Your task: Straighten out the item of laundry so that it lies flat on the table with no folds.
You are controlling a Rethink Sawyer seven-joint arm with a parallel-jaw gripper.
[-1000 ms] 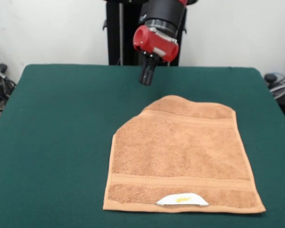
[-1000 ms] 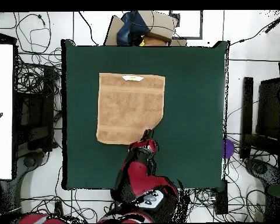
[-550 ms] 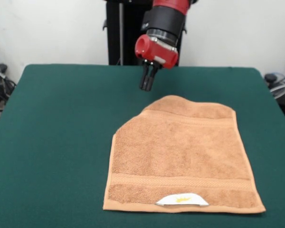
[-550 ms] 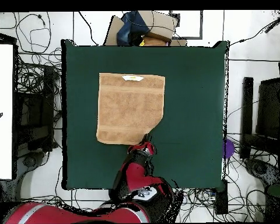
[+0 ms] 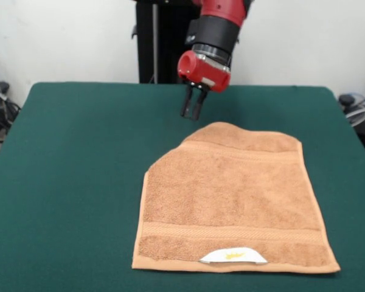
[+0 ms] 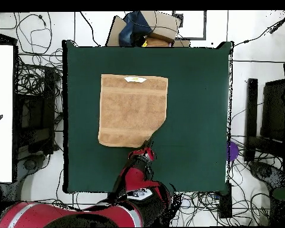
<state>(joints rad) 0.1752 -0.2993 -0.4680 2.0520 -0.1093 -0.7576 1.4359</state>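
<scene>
Nearest us, the towel [image 5: 231, 201] lies on the green table [image 5: 67, 182], its label [image 5: 233, 256] at the front hem, and this front part looks flat with both corners out. Further back, its far left corner is tucked under, so the edge is cut off on a slant there. Beyond that fold our gripper [image 5: 191, 111] hangs above bare felt just past the towel's far edge, fingers close together with only a narrow gap, holding nothing. To do this step well, we judge we should spread the fingers, come down at the slanted edge, catch only the tucked layer and draw it outward, keeping the rest from dragging along
</scene>
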